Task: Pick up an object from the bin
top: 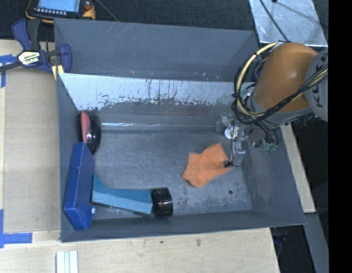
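place: robotics lab | evidence: robot arm [284, 78], grey metal bin [164, 53]

Dull dark grey across the bin [164, 44], with a paler, silvery band along the back wall, streaked and speckled by dark vertical marks. Mottled grey on the floor, flecked with pale scuffs. Plain bright orange for the cloth [205, 166], no print. Silvery metal on the pincer [236, 161] at the cloth's right edge. Deep royal blue on the long box [79, 189] at the left wall. Lighter sky blue on the tube [121, 199] beside it, ending in a glossy black cap [162, 202]. Red and shiny black on the small rounded thing [89, 131] above the box. Amber-orange on the wrist cover [284, 78], looped by black and yellow cables [241, 75].
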